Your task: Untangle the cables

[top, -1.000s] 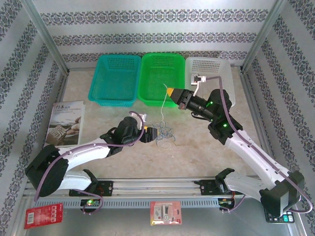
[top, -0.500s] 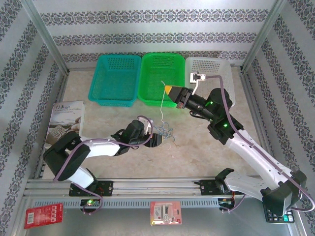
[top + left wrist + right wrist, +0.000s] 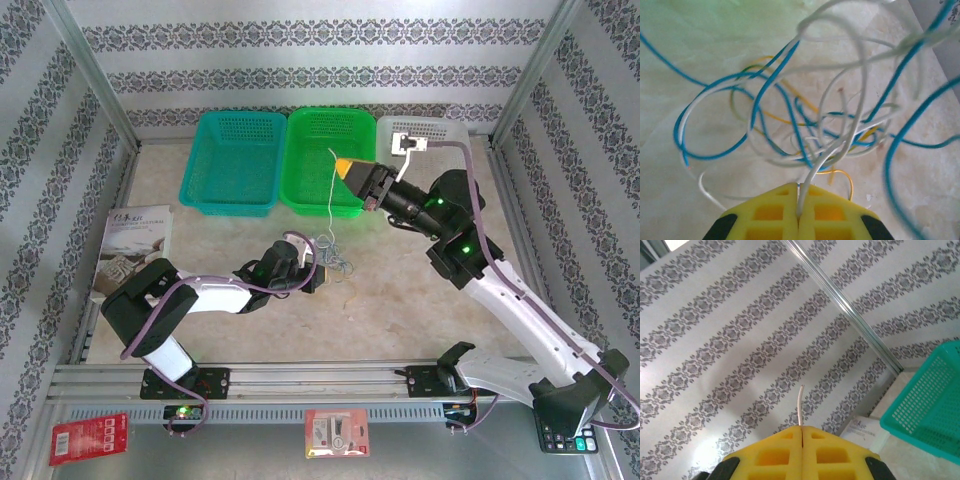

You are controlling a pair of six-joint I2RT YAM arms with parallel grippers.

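The cables lie in a loose tangle of blue, white and yellow loops on the pale worktop, near its middle and just near of the green basket. The left pincer sits low at the tangle's left edge. In the left wrist view its yellow fingers are pressed together on a whitish strand that rises out of the knot. The right pincer hangs raised over the green basket's right side, clamped on a white cable that drops down to the tangle. Its short end pokes out past the closed fingers. A teal basket stands left of the green one and a white basket stands right of it.
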